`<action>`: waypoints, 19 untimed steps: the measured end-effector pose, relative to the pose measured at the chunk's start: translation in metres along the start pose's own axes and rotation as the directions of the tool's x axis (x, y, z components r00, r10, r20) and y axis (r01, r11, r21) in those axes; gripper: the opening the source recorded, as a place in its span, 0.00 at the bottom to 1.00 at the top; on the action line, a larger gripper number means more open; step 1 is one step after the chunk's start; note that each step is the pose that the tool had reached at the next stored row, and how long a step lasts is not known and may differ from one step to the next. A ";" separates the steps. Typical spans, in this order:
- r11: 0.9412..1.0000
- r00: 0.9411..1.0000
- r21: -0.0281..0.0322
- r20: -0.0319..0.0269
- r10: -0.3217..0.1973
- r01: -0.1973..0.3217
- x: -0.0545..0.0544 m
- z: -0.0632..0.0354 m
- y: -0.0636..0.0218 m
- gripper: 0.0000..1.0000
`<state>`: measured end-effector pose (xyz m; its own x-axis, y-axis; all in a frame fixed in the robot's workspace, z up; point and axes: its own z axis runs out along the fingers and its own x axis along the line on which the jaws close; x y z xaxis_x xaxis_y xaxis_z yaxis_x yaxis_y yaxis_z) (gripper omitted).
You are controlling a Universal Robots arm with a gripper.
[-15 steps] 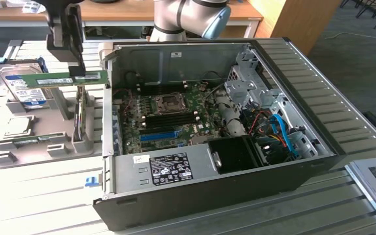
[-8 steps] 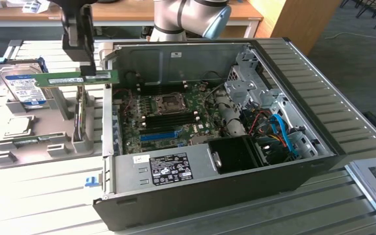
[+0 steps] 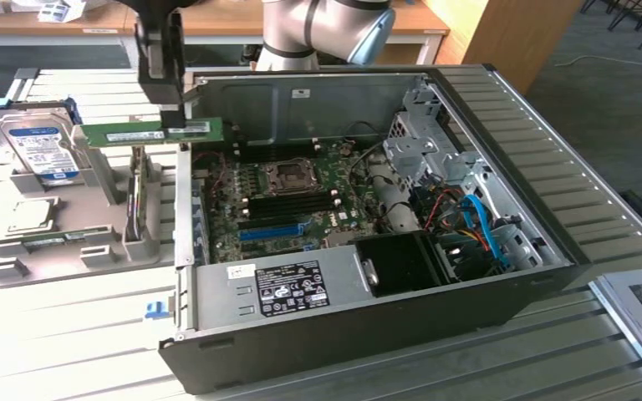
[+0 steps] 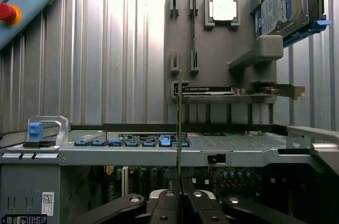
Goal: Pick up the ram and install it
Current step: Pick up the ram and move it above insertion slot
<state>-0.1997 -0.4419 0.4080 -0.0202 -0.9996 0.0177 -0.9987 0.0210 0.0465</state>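
Ram (image 3: pixel 143 133) clamped in closed hand (image 3: pixel 177 125), held level, seemingly over case (image 3: pixel 354 334) edge.

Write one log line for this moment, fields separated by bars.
hand: shut on ram | ram: in air, over edge of open case | installed: no

PCB ram (image 3: pixel 126 135), matt plastic tray (image 3: pixel 56 266), metal tbl (image 3: pixel 588 167)

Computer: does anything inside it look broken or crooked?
Nothing looks broken, spilled or crooked. The computer lies on its side with its cover off, so its insides show, which suits the job. The one part out of a slot is the ram, gripped in the air by the gripper at the computer's edge.
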 end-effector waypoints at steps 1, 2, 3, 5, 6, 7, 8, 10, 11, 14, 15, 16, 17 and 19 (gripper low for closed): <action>1.000 1.000 0.000 0.000 0.000 0.000 0.000 -0.0001 -0.0028 0.12; 1.000 1.000 0.000 0.000 0.000 0.000 0.000 -0.0002 -0.0056 0.12; 1.000 1.000 0.000 0.000 0.000 0.000 0.000 -0.0004 -0.0087 0.12; 1.000 1.000 0.000 0.000 0.000 0.000 0.000 -0.0006 -0.0144 0.12; 1.000 1.000 0.000 0.000 0.000 0.000 0.000 -0.0008 -0.0172 0.12; 1.000 1.000 0.000 0.000 0.000 0.000 0.000 -0.0009 -0.0199 0.12; 1.000 1.000 0.000 0.000 0.000 0.000 0.000 -0.0010 -0.0226 0.12; 1.000 1.000 0.000 0.000 0.000 0.000 0.000 -0.0013 -0.0281 0.12; 1.000 1.000 0.000 0.000 0.000 0.000 -0.001 -0.0015 -0.0309 0.12; 1.000 1.000 0.000 0.000 0.000 0.000 -0.001 -0.0018 -0.0392 0.12; 1.000 1.000 0.000 0.000 0.000 0.000 -0.001 -0.0019 -0.0420 0.12; 1.000 1.000 0.000 0.000 0.000 0.000 -0.001 -0.0021 -0.0451 0.12; 1.000 1.000 0.000 0.000 0.000 0.000 -0.001 -0.0022 -0.0480 0.12; 1.000 1.000 0.000 0.000 0.000 0.000 -0.001 -0.0025 -0.0536 0.12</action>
<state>-0.1460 -0.4420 0.4079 -0.0202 -0.9996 0.0177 -0.9987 0.0210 0.0464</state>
